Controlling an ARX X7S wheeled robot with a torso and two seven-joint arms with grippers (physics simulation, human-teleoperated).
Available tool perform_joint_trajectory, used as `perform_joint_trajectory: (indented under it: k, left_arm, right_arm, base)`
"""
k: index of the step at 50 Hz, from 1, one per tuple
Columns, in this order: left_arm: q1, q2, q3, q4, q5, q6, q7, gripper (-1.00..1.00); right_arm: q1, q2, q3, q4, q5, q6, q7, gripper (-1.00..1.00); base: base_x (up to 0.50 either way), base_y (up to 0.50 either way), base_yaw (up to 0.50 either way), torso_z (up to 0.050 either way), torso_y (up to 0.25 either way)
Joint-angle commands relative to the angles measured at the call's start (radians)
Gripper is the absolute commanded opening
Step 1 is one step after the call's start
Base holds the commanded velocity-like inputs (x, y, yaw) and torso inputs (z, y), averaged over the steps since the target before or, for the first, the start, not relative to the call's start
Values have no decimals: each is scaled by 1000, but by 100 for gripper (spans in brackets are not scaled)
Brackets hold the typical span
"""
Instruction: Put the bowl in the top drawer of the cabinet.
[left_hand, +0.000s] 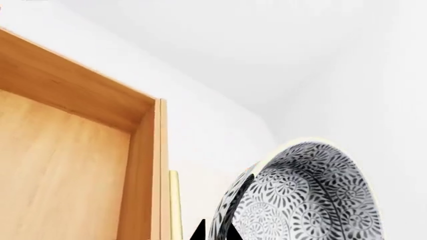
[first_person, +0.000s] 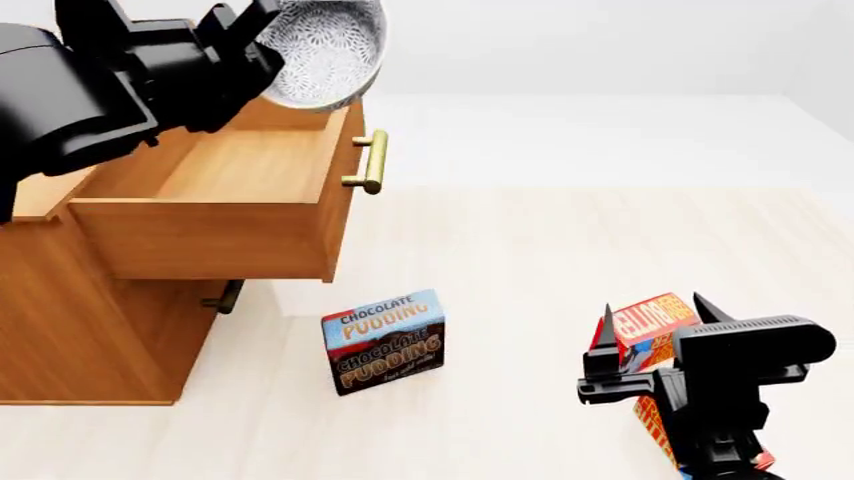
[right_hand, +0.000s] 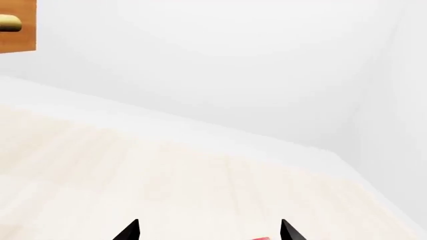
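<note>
The bowl (first_person: 327, 45), grey-white with a fine pattern, hangs tilted above the handle end of the top drawer (first_person: 227, 165), which stands pulled out of the cabinet (first_person: 80, 330). My left gripper (first_person: 267, 30) is shut on the bowl's rim. In the left wrist view the two fingertips (left_hand: 198, 232) pinch the rim of the bowl (left_hand: 313, 195), with the drawer's wooden inside (left_hand: 60, 165) beside it. My right gripper (first_person: 654, 315) is open and empty low over the floor, and its jaws stand wide apart in the right wrist view (right_hand: 209, 231).
A chocolate pudding box (first_person: 384, 342) stands on the floor in front of the cabinet. A red box (first_person: 651, 325) sits just behind my right gripper. The drawer's brass handle (first_person: 371, 160) juts out, and the lower drawer's handle (first_person: 224, 297) sits below. A wooden corner (right_hand: 17, 35) shows far off.
</note>
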Motion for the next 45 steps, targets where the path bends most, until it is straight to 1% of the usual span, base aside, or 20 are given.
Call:
perform_joint_trajectory:
  k: [1,10,12,18,19,26,35,41,45]
  left_arm:
    - [-133,78,79,-281,130,22,94,-100]
    - [-218,165,164,-565,245,55,221,-100]
    - [-238,187,194,-629,284,68,262,-100]
    - [-339,292,286,-935,392,96,446,-100]
    - [-350,301,293,-964,399,99,459,-100]
    - [-350,292,274,-968,397,111,416,-100]
    - [-370,275,251,-968,400,112,394,-100]
    - [-347,275,235,-968,408,127,375,-100]
    - [-324,279,220,-968,417,141,343,-100]
  right_arm:
    - [-5,-1,1,17,3,-18,0,100]
    - [-17,3,12,15,13,-23,-2,100]
    - [-19,4,14,14,14,-23,-1,100]
    - [-23,5,13,22,15,-31,-2,100]
    - [-25,6,16,23,16,-32,-2,100]
    - [-29,8,19,32,18,-38,-1,100]
    - [-31,9,19,36,20,-41,0,100]
    - [-28,10,16,35,20,-38,2,100]
    - [-30,11,17,36,21,-40,2,100]
  base:
    - [0,0,0,0,0]
    - [0,0,0,0,0]
    - [0,0,0,0,0]
    - [0,0,0,0,0]
    - [0,0,0,0,0]
    - [0,0,0,0,1]
    - [0,0,0,0,0]
    - [0,0,0,0,0]
    - [0,0,0,0,0]
